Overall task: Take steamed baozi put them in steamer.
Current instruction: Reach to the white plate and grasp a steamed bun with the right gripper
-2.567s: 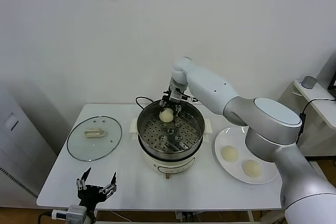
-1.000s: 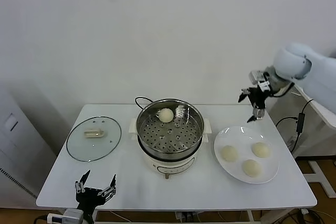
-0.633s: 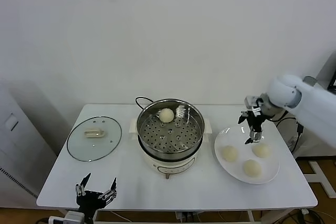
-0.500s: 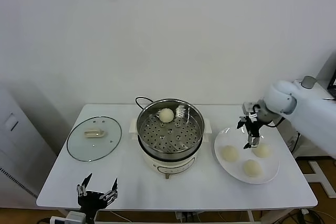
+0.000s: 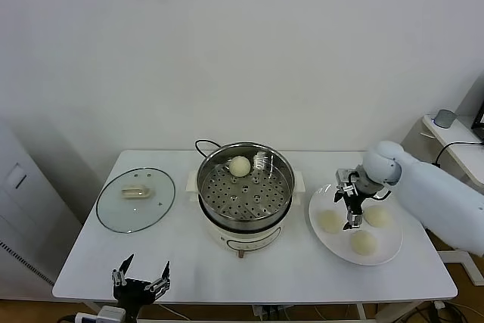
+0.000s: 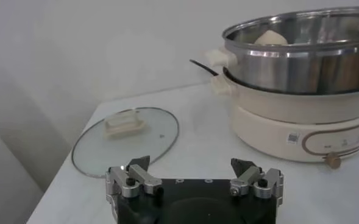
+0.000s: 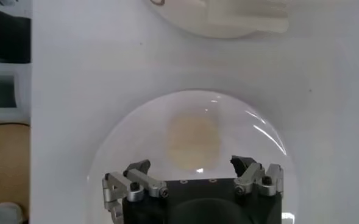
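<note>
Above the white plate (image 5: 324,238) at the table's (image 5: 249,270) right end, the right hand (image 5: 349,206) hangs with its fingers apart and nothing between them, pointing down at the plate. In its wrist view the two fingers (image 7: 136,178) frame one baozi (image 7: 194,139) lying on the plate just beyond their tips, not touching it. In the head view that baozi (image 5: 330,221) lies just to the left of the hand; two more sit on the same plate, one (image 5: 377,215) to the hand's right and one (image 5: 364,242) nearer the table's front edge. Farther left of the hand stands the steamer (image 5: 245,191), open, with a fourth baozi (image 5: 240,165) resting at the back of its perforated floor. Beyond the steamer, a glass lid (image 5: 136,199) lies flat on the table. The left hand (image 5: 141,279) is parked low at the table's front left edge, fingers spread and empty; its wrist view looks across the table toward the lid (image 6: 125,138) and the steamer (image 6: 300,79).
</note>
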{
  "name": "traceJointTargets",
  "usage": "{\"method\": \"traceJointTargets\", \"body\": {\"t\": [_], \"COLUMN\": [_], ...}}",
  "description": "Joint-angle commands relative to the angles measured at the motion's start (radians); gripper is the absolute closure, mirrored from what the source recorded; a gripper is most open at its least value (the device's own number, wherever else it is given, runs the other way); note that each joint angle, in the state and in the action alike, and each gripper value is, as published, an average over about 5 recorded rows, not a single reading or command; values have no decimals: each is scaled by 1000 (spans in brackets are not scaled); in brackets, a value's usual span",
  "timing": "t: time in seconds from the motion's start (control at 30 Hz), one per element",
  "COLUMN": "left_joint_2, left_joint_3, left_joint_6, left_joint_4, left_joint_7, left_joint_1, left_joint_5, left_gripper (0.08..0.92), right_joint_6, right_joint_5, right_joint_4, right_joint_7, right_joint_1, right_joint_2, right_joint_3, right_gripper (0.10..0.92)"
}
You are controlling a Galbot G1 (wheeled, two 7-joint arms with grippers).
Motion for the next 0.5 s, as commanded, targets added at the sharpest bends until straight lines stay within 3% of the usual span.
{"method": "traceJointTargets", "body": {"t": [0.03,0.5], "left_joint_2": [-35,-35], "left_joint_3": [-1,-1], "left_joint_6": [0,-1], "left_joint_4": [4,4], "left_joint_7": [1,0], "left_joint_1": [2,3], "left_joint_5": [2,4], "left_gripper": [177,177], "right_joint_6": [23,25], "right_joint_5": [-61,-87], "right_joint_4": [-64,-71], "right_joint_7": [14,36], "right_joint_1": [-68,-83], "right_joint_2": [64,81], "right_joint_3": [57,71], "right_gripper": [203,203]}}
